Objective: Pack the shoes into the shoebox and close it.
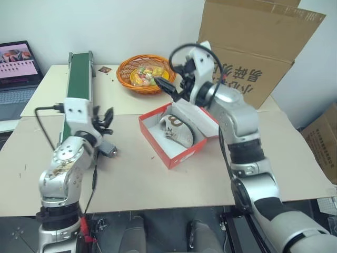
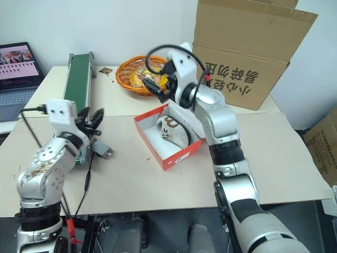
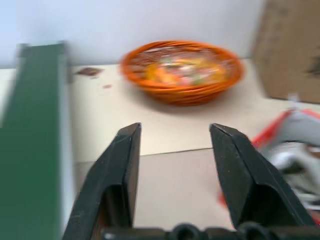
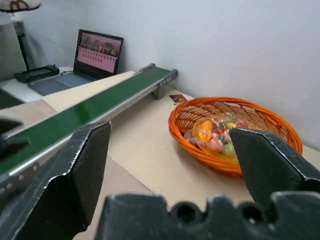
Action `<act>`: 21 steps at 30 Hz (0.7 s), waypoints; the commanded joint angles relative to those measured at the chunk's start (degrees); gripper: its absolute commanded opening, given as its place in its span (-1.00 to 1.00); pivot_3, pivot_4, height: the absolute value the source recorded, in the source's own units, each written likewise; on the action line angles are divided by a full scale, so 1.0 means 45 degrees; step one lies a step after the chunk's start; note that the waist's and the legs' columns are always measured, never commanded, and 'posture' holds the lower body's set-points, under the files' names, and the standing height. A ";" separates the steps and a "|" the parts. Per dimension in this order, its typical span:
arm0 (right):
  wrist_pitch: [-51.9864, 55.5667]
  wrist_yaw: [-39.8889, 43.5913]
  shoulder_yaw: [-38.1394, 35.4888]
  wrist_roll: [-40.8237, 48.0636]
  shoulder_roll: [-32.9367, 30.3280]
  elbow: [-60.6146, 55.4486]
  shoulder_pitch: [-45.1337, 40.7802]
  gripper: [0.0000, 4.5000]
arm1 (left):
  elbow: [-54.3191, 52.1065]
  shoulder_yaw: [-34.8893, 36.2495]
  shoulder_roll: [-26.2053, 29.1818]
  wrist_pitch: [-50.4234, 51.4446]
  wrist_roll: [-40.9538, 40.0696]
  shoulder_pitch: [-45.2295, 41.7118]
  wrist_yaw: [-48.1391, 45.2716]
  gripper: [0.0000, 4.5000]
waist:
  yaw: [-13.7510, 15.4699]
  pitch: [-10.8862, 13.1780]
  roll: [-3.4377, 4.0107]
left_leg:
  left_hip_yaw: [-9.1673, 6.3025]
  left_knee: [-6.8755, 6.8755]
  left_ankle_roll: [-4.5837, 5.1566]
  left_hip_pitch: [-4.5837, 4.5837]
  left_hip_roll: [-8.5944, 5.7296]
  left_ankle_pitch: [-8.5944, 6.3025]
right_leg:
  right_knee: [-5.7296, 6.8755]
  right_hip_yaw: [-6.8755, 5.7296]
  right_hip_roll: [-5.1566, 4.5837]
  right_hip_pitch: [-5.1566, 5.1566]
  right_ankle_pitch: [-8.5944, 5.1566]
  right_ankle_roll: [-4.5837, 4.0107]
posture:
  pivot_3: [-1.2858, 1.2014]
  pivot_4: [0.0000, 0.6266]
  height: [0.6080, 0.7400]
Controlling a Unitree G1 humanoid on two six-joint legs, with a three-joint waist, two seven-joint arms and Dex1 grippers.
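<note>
The red shoebox (image 1: pixel 174 155) stands open in the middle of the table, white inside. One off-white shoe lies inside it, not hidden by my right arm. Its lid (image 1: pixel 211 120) is tipped back on the far right side, partly behind that arm. My right gripper (image 1: pixel 164 84) hangs open above the box's far edge, pointing at the orange basket, nothing between its fingers (image 4: pixel 85 155). My left gripper (image 1: pixel 108 119) is open and empty, well to the left of the box beside the green conveyor; its fingers (image 3: pixel 122 165) frame bare table.
An orange basket (image 1: pixel 145 74) of wrapped sweets sits behind the box. A green conveyor (image 1: pixel 79 79) runs along the left. A big brown carton (image 1: pixel 253 47) stands at the back right, a laptop (image 1: pixel 18 63) far left. A small grey part (image 1: pixel 109 151) and a cable lie near my left arm.
</note>
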 commanded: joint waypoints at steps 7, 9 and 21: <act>-0.0956 0.0646 0.0730 -0.0155 -0.0109 -0.0914 0.1444 1.00 | 0.1189 0.1421 0.0647 -0.1202 0.0895 0.0892 -0.0313 0.97 | 0.0017 0.0001 0.0001 | 0.0012 -0.0009 -0.0008 -0.0001 0.0007 -0.0005 | -0.0001 0.0000 0.0000 -0.0019 0.0010 -0.0019 | 0.03 -0.52 0.70; -0.1222 0.1030 0.0952 -0.0220 -0.0158 -0.0631 0.1553 1.00 | 0.1448 0.1570 0.0546 -0.1303 0.0885 0.0921 -0.0331 0.97 | 0.0019 0.0000 0.0001 | 0.0013 -0.0009 -0.0009 -0.0001 0.0007 -0.0006 | -0.0004 -0.0001 0.0000 -0.0019 0.0009 -0.0019 | 0.03 -0.52 0.70; -0.2191 0.1273 0.1987 -0.1333 -0.0384 -0.0549 0.1823 1.00 | 0.1797 0.1692 0.0609 -0.1291 0.1068 0.0910 -0.0181 0.97 | 0.0014 0.0000 0.0000 | 0.0015 -0.0009 -0.0013 0.0000 0.0011 -0.0008 | -0.0005 -0.0001 0.0000 -0.0021 -0.0002 -0.0033 | 0.03 -0.52 0.70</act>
